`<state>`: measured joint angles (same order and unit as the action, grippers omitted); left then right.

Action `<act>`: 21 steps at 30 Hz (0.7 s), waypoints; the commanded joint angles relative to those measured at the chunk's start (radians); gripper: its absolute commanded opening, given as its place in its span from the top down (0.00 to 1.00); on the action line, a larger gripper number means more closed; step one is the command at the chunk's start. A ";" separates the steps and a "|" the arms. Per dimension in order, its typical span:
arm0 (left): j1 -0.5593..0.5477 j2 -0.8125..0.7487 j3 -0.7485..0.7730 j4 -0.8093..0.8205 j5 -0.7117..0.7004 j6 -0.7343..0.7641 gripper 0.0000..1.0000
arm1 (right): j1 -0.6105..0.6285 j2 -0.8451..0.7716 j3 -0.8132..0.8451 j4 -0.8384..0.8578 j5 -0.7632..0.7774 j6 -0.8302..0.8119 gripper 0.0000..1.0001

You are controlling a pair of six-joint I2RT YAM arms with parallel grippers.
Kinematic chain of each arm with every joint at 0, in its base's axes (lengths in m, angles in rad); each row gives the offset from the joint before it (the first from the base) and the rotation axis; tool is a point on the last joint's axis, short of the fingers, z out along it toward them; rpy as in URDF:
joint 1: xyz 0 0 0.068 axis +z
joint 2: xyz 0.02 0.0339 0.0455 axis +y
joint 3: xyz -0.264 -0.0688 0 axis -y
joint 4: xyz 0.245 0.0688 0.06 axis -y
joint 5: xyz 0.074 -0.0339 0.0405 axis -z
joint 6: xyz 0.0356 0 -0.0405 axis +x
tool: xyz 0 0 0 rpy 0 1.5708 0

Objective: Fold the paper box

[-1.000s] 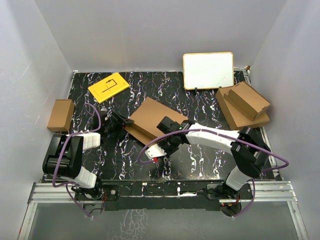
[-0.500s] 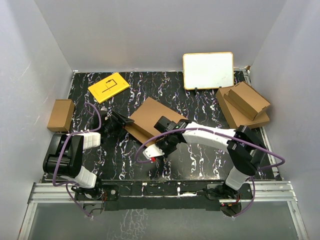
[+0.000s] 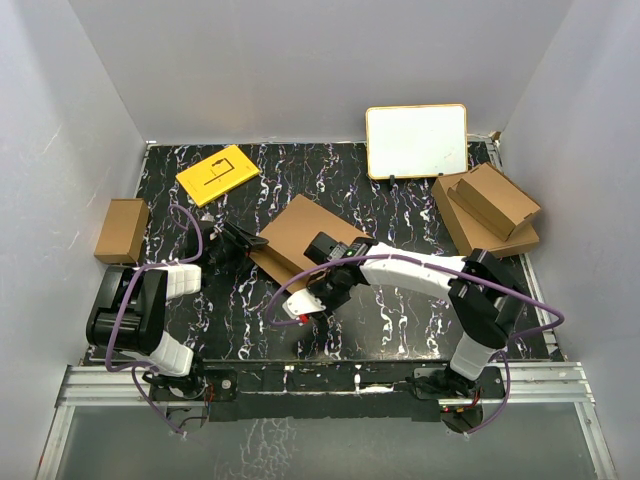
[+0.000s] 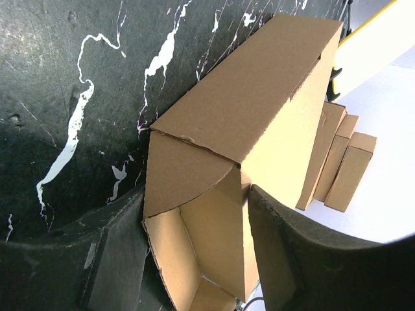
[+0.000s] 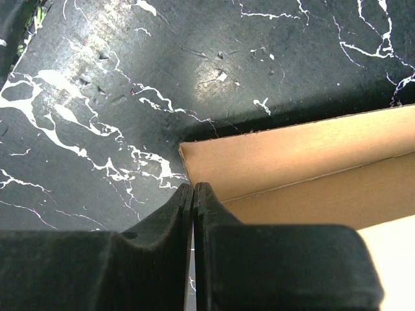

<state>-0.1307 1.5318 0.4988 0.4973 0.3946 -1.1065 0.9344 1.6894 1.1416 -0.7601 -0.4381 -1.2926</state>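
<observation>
Left wrist and right wrist: paper box [image 4: 246, 110] open interior

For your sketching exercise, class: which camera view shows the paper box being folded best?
Top external: nearly the whole box shows, with its outline and position. The left wrist view gives only one end close up, with its flap and open interior. The right wrist view shows just a corner, wall and part of the open interior.

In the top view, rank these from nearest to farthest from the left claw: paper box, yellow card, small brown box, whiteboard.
1. paper box, centre of the table, its left end between the fingers of the left claw.
2. yellow card, behind the claw, back left.
3. small brown box, at the far left edge.
4. whiteboard, propped at the back right.
</observation>
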 commanded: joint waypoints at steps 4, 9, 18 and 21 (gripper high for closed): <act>-0.009 0.027 -0.008 -0.102 0.030 0.039 0.45 | 0.006 0.024 0.061 0.082 -0.020 -0.022 0.92; -0.009 0.026 -0.010 -0.101 0.029 0.040 0.45 | 0.006 0.029 0.063 0.079 -0.025 -0.023 0.92; -0.008 0.024 -0.012 -0.101 0.032 0.039 0.45 | 0.007 0.023 0.077 0.069 -0.009 -0.017 0.92; -0.008 0.025 -0.011 -0.100 0.032 0.039 0.45 | 0.006 0.005 0.063 0.074 0.007 -0.009 0.92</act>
<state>-0.1299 1.5349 0.4999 0.5011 0.3962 -1.1034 0.9360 1.7126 1.1744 -0.7849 -0.4446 -1.2915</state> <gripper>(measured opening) 0.555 0.081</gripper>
